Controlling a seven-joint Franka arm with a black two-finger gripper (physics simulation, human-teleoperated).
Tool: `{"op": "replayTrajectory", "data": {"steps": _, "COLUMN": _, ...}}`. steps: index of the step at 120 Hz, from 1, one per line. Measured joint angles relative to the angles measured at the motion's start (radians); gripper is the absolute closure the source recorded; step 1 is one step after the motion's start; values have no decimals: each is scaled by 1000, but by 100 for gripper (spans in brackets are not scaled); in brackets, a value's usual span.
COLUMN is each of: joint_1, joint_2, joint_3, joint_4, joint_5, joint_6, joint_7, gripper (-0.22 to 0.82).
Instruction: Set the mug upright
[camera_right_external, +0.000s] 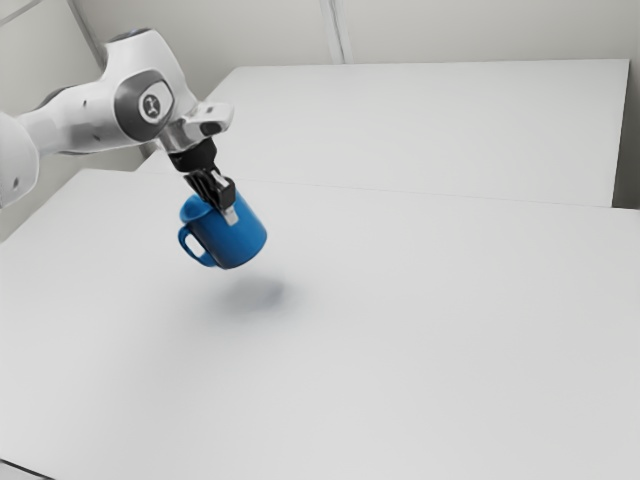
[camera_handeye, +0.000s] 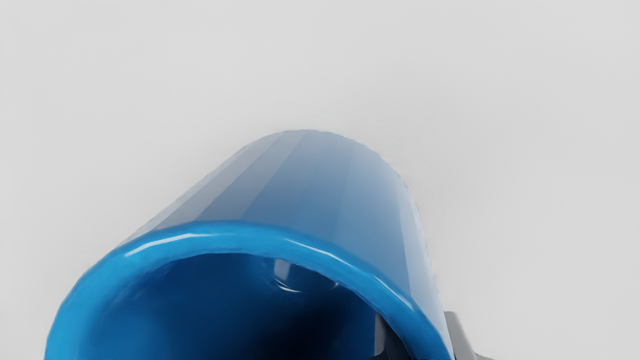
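Note:
In the exterior view the black gripper (camera_right_external: 228, 208) is shut on the wall of the blue mug (camera_right_external: 234, 243). The mug hangs tilted in the air, its opening toward the exterior view's upper left and its base lower, toward the right. Its handle (camera_right_external: 190, 249) sticks out toward the exterior view's left. In the wrist view the gripper (camera_handeye: 418, 334) has one finger inside the mug (camera_handeye: 310, 190) and the other outside, with the wall pinched between them. The hidden parts of the fingers lie behind the rim.
A white table (camera_right_external: 400, 350) spreads beneath the mug, with the mug's soft shadow on it. Behind stands another broad white surface (camera_right_external: 430, 130), and pale walls rise at the back and at the exterior view's left.

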Motion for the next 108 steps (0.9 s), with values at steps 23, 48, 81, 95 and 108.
{"op": "replayTrajectory", "data": {"steps": 23, "joint_1": -3, "joint_2": 13, "joint_3": -27, "joint_4": -61, "joint_5": 134, "joint_6": 60, "joint_7": -119, "gripper": 79}}
{"op": "replayTrajectory", "data": {"steps": 48, "joint_1": -8, "joint_2": 49, "joint_3": -62, "joint_4": -101, "joint_5": 207, "joint_6": 105, "joint_7": -214, "gripper": 79}}
{"op": "replayTrajectory", "data": {"steps": 81, "joint_1": -10, "joint_2": 93, "joint_3": -72, "joint_4": -151, "joint_5": 226, "joint_6": 170, "joint_7": -299, "gripper": 69}}
{"op": "replayTrajectory", "data": {"steps": 95, "joint_1": -12, "joint_2": 101, "joint_3": -77, "joint_4": -152, "joint_5": 218, "joint_6": 182, "joint_7": -318, "gripper": 43}}
{"op": "replayTrajectory", "data": {"steps": 108, "joint_1": -12, "joint_2": 97, "joint_3": -80, "joint_4": -152, "joint_5": 214, "joint_6": 186, "joint_7": -333, "gripper": 26}}
